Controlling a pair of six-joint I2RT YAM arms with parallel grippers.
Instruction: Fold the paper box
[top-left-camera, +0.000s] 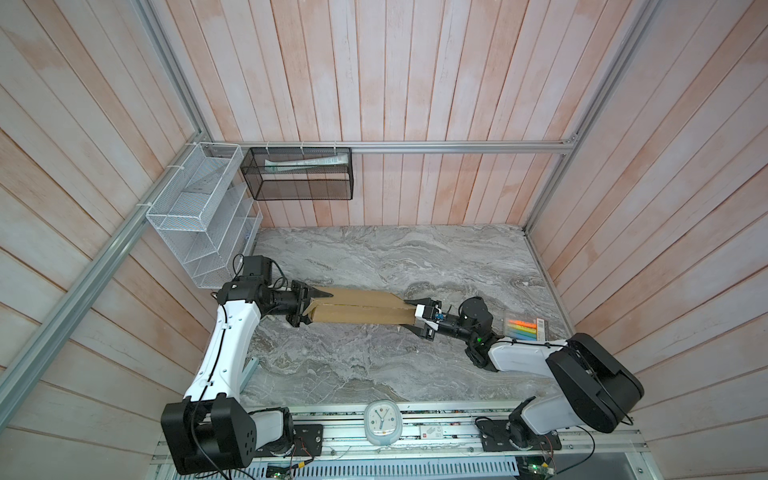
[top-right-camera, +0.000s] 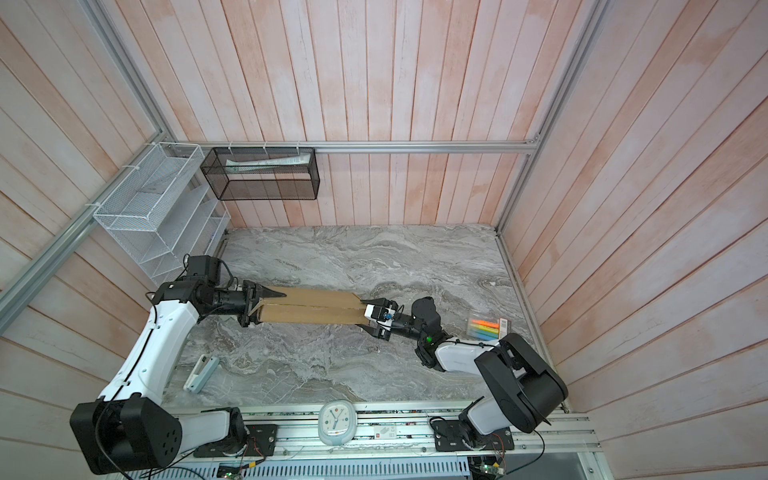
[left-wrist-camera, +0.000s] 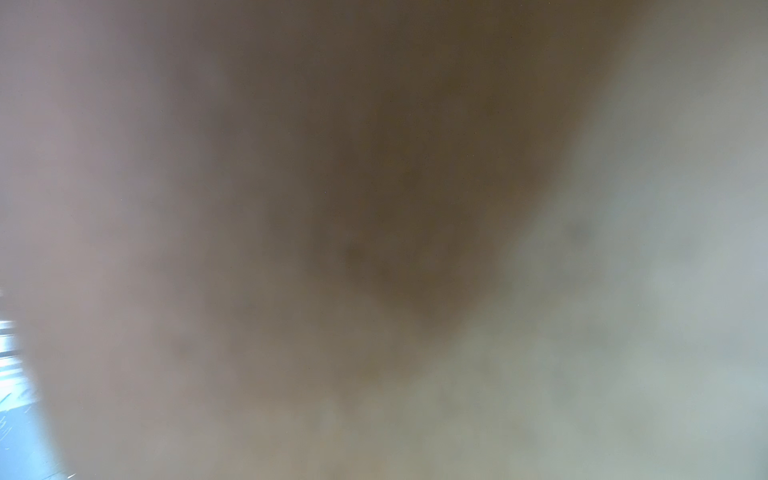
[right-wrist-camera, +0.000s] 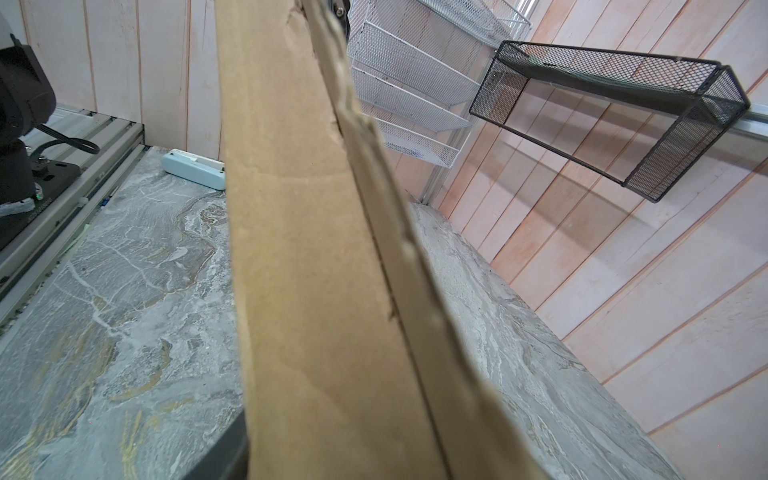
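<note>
The paper box (top-left-camera: 361, 309) spans mid-frame. The left gripper (top-left-camera: 315, 308) clamps its left end. The right gripper (top-left-camera: 409, 316) straddles the right end, but its hold is unclear. Uneven squeezing could buckle the cardboard or spring the flaps.

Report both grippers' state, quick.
Left gripper: closed on one end of the box.
Right gripper: fingers straddle the box's other end; cannot tell whether they grip it.
</note>
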